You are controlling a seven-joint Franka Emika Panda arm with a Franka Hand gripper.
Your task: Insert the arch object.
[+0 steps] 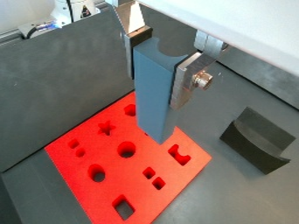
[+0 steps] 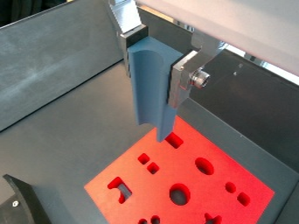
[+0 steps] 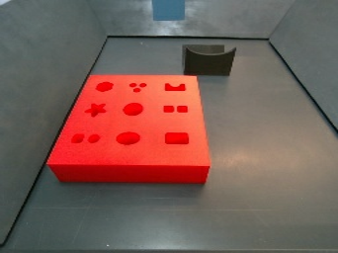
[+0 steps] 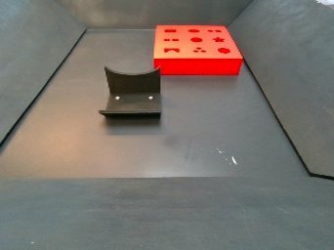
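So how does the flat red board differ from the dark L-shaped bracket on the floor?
The red board is a wide, flat slab with shaped recesses; the dark fixture is far smaller and stands upright with a notched top. The board is bright red, the fixture near black. Both rest on the floor, apart. The hand, above the board, clamps a grey-blue block.

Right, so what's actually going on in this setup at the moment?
A single robot arm is partway through an insertion job. Its gripper is shut on a tall grey-blue piece, the arch object, its notch visible. In both wrist views the piece hangs upright in the air above the red board, not in any recess yet. The arch-shaped recess is empty. The dark fixture stands on the floor, apart from the board.
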